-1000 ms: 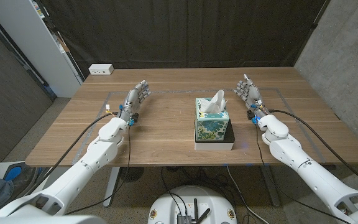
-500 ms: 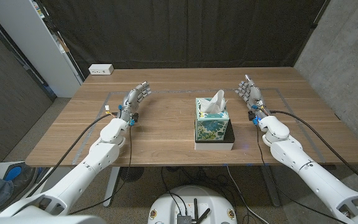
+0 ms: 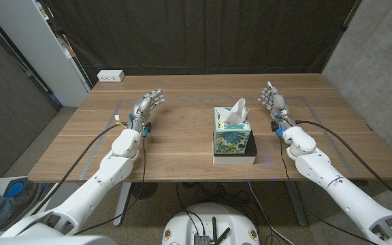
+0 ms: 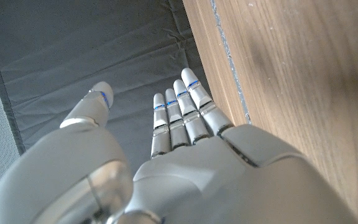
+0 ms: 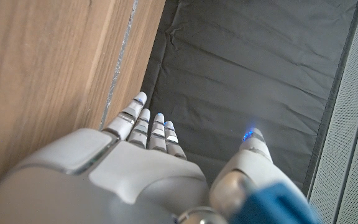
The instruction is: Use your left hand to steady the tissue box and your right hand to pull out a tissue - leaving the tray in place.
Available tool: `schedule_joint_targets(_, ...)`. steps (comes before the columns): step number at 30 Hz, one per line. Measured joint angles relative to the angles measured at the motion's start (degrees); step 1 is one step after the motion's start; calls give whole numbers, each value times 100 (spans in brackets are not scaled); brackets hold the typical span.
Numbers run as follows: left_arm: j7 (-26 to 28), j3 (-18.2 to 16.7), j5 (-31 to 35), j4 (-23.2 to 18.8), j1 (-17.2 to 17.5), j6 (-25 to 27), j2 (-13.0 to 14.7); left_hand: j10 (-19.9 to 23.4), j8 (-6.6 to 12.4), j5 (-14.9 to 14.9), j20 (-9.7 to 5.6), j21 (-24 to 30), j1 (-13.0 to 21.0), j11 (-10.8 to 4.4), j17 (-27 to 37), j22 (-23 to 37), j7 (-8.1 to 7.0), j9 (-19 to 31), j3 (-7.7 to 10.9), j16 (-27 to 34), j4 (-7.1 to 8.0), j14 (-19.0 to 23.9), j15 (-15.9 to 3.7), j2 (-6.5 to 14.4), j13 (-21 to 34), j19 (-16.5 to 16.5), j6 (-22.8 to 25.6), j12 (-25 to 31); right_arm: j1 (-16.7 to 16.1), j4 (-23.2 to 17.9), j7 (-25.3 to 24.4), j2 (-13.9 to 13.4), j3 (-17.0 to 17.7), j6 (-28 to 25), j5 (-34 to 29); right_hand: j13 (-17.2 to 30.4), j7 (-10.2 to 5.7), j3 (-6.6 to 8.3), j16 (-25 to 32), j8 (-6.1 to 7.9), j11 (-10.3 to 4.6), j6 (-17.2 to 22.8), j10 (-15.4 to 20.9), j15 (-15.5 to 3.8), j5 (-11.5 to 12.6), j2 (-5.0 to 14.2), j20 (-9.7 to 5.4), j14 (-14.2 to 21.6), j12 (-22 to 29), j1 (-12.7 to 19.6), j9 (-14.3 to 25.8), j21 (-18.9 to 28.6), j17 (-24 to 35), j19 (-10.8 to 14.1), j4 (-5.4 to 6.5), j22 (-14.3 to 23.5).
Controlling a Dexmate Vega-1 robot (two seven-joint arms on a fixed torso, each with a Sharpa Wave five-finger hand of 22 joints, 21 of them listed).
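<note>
The tissue box (image 3: pixel 233 131) stood on a white tray (image 3: pixel 235 160) near the table's (image 3: pixel 182 146) middle, toward its near edge, with a tissue (image 3: pixel 236 111) sticking up from its top. The left hand (image 3: pixel 146 108) was well to the box's left and the right hand (image 3: pixel 273 102) to its right, both apart from it. Each held nothing, the right fingers stretched out and the left ones partly bent, both hands pointing toward the far edge.

No text, brand or number can be read anywhere. The tissue box (image 3: pixel 233 133) carries a teal leaf pattern rather than lettering, as far as the small head view allows one to tell.
</note>
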Motion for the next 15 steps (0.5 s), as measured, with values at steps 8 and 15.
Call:
schedule_joint_targets(8, 415, 71, 509, 102, -61, -93, -2, 29, 0, 0, 0, -1, 23, -28, 28, 0, 0, 4, -44, 28, -8, 0, 0, -23, 27, 0, 0, 0, -13, -95, -69, -39, -21, -44, -82, -33, 9, -1, 43, 0, -10, 33, 10, -40, 0, 0, -22, 39, 0, 0, 0, 0, 0, 104, 1, 0)
schedule_joint_targets(15, 940, 132, 1075, 56, -71, -26, 44, -43, 0, 0, 0, 21, 56, -1, 53, -1, 0, 3, -44, 27, -8, 0, 0, -56, 27, -1, -1, -28, -13, -120, -83, -59, -30, -50, -131, -33, 11, 15, 43, 45, -51, 71, 50, -19, 0, 0, -22, 59, 0, 0, 0, 0, -5, 103, -15, 0)
